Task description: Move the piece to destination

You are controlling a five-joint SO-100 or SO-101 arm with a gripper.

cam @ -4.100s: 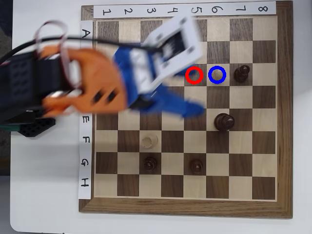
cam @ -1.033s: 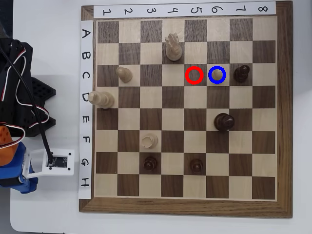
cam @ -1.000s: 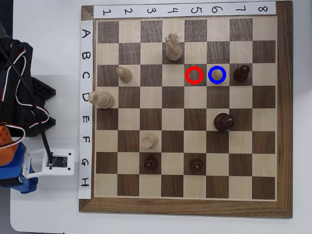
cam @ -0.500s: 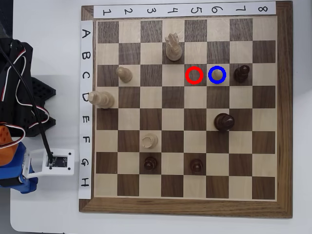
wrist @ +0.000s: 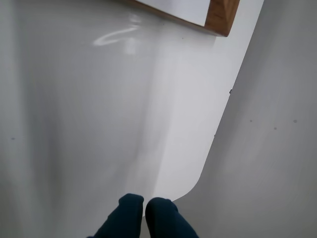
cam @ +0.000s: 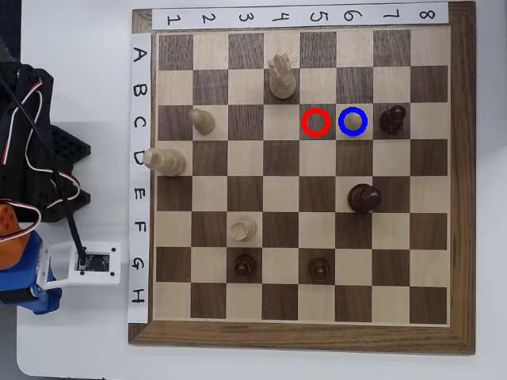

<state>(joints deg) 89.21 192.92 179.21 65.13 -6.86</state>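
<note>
One piece inside blue ring | hand closed, empty, off-board, well apart

The square wooden chessboard has smooth maple and walnut squares with a satin sheen inside a darker frame. White paper label strips look matt. The white tabletop is glossy, catching glare in the wrist view. The dark blue gripper seems matt plastic, though blurred.

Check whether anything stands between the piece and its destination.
Nothing visible does: the piece appears to stand already inside the blue ring on the destination. The dark pawn sits one square right, apart.
</note>
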